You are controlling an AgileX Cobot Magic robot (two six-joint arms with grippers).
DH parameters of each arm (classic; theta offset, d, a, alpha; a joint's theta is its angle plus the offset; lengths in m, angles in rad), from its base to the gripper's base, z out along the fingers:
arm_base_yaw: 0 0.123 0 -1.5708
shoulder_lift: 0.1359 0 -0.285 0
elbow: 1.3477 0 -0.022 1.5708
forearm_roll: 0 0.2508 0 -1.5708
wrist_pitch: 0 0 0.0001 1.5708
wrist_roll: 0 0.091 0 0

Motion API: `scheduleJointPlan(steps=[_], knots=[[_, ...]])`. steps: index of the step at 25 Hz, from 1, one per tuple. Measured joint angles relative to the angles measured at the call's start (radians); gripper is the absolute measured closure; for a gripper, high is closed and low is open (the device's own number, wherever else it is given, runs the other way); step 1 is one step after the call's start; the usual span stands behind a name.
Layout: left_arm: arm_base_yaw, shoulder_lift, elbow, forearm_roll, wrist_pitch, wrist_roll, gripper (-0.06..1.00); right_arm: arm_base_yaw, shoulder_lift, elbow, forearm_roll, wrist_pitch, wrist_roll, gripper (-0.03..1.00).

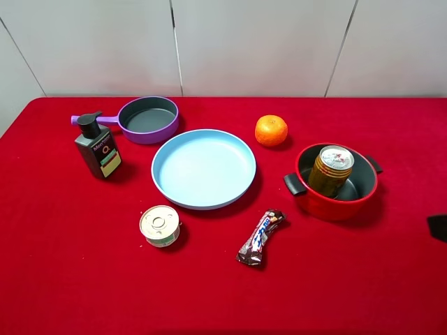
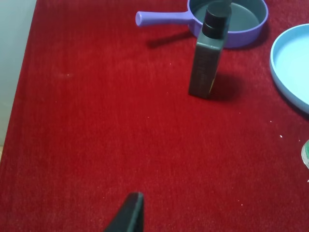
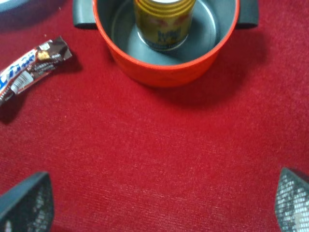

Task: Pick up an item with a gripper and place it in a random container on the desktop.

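Observation:
The golden-amber drink can (image 1: pixel 332 172) stands upright inside the round red pot (image 1: pixel 328 206) at the right of the table. The right wrist view shows the can (image 3: pixel 163 23) in the pot (image 3: pixel 159 72) too. My right gripper (image 3: pixel 161 205) is open and empty, its fingers (image 3: pixel 29 203) spread wide over bare cloth, a short way back from the pot. Only a dark bit of it (image 1: pixel 438 227) shows at the right edge of the high view. Of my left gripper, only one dark finger (image 2: pixel 131 212) shows, over bare cloth at the left, holding nothing visible.
A light blue plate (image 1: pixel 167 183) lies mid-table, a purple long-handled pan (image 1: pixel 148 118) and a dark pump bottle (image 1: pixel 98 146) at the back left. A short green-labelled tin (image 1: pixel 160 225), a candy bar (image 1: pixel 260 237) and an orange (image 1: pixel 271 130) lie around the plate.

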Motion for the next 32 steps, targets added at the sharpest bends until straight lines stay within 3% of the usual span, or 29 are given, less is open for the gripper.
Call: scheduleJointPlan(steps=[23,32], knots=[[0.0,0.0,0.0,0.0,0.0,0.0,-0.05,0.0,-0.459,0.035,-0.019,-0.038,0.026,0.27],[0.0,0.0,0.0,0.0,0.0,0.0,-0.05,0.0,-0.479,0.035,-0.034,-0.038,0.04,0.27]])
